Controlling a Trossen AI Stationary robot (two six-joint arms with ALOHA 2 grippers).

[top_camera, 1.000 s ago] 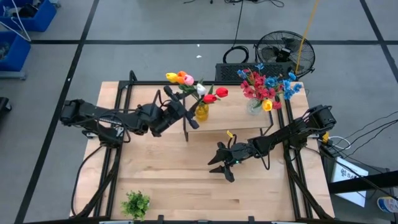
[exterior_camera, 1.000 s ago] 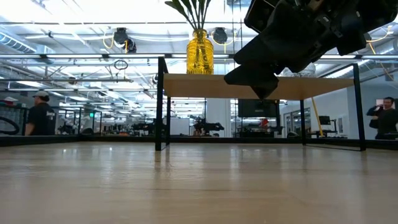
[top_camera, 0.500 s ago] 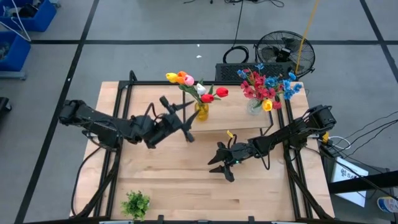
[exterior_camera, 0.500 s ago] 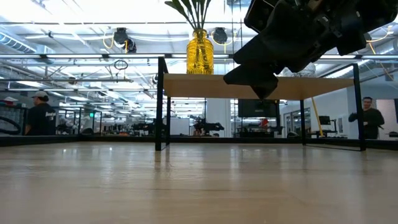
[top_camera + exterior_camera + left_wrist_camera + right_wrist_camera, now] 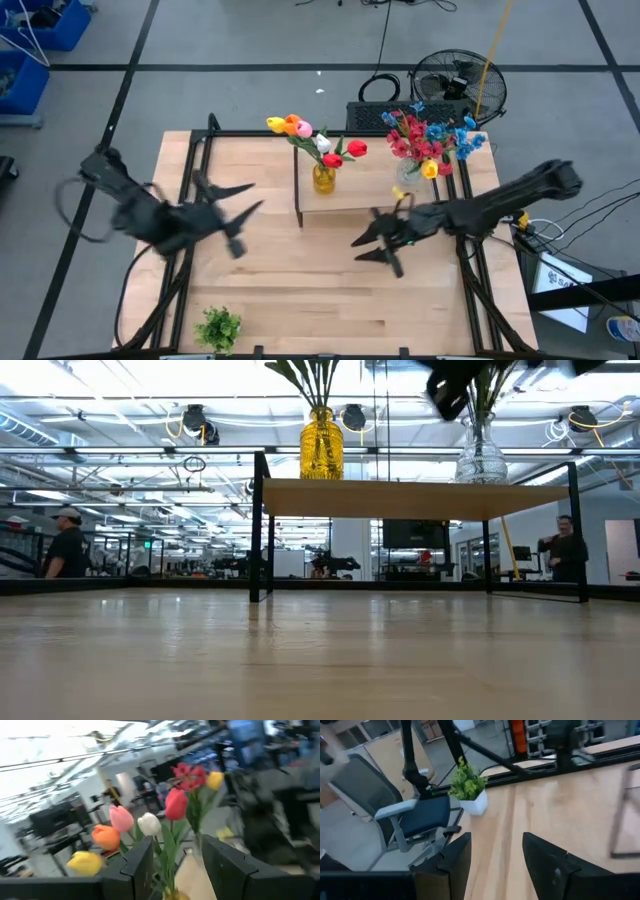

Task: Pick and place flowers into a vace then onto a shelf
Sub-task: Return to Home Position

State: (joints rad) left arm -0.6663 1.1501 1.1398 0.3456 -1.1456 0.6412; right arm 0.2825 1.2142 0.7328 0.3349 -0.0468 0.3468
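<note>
While flowers top the shelf, left gripper spread, right gripper spread (both empty), leafy clump apart.

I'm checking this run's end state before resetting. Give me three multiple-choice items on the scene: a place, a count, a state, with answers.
1. Where does the yellow glass vase holding tulips stand?
A) on the narrow light-wood shelf
B) on the tabletop
C) in a gripper

2. How many vases stand on the shelf?
A) one
B) two
C) three

3. How are the grippers?
A) both shut on stems
B) one open, one shut
C) both open and empty

Answers:
1 A, the low view shows it on the plank.
2 B, a clear glass vase stands at the other end.
3 C, the left gripper and right gripper each show fingers apart, nothing held.
</note>
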